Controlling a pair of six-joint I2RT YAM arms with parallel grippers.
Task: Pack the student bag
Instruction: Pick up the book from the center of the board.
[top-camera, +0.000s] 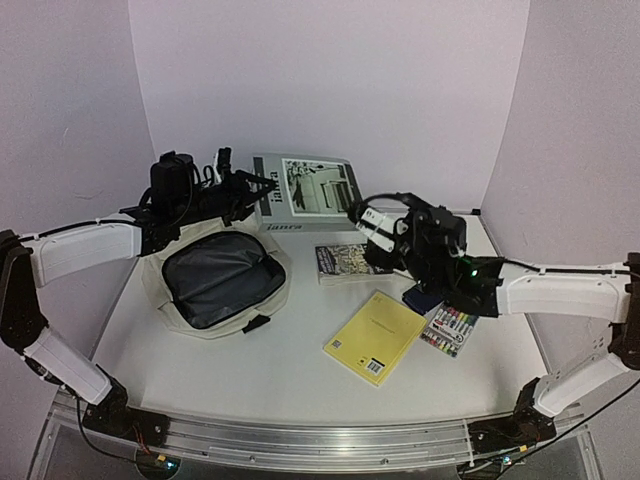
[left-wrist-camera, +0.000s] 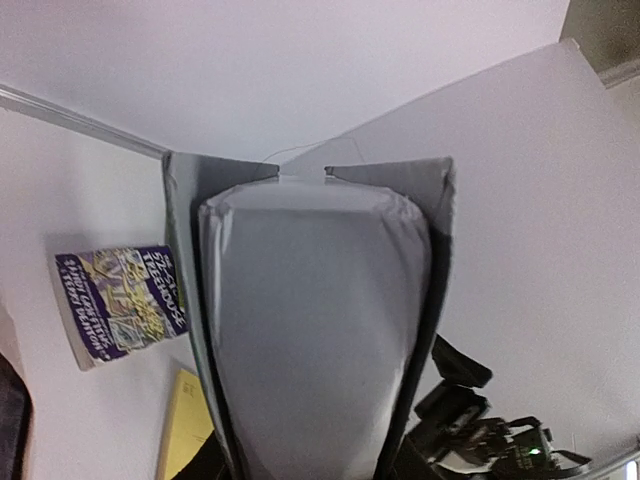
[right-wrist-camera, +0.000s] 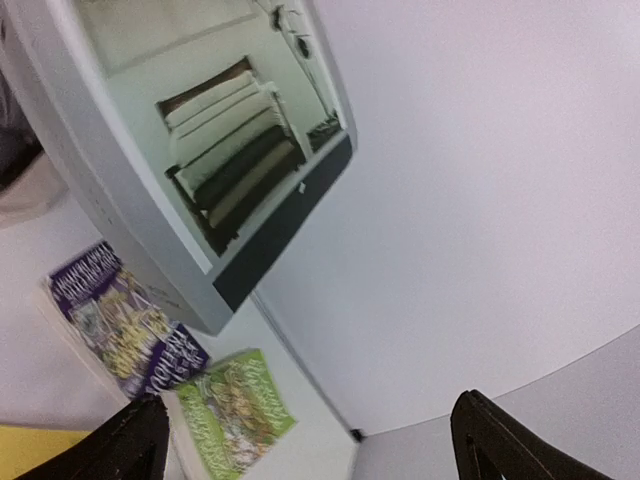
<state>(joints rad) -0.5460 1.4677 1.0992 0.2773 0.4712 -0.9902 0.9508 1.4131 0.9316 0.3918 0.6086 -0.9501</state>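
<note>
The student bag (top-camera: 222, 278), cream with black trim, lies open at centre left and shows its dark grey lining. My left gripper (top-camera: 240, 190) is just behind it, shut on the left edge of a large grey book (top-camera: 305, 188), which it holds tilted up off the table. In the left wrist view that book (left-wrist-camera: 315, 320) fills the space between the jaws of the left gripper (left-wrist-camera: 305, 460). My right gripper (top-camera: 375, 228) is open and empty, raised to the right of the book. In the right wrist view its fingers (right-wrist-camera: 135, 445) stand wide apart below the book (right-wrist-camera: 200, 150).
A purple paperback (top-camera: 345, 262) lies under the right gripper, with a green book (right-wrist-camera: 235, 410) beside it. A yellow notebook (top-camera: 375, 337), a pack of markers (top-camera: 450, 330) and a navy pouch (top-camera: 420, 297) lie at centre right. Walls enclose the back and sides.
</note>
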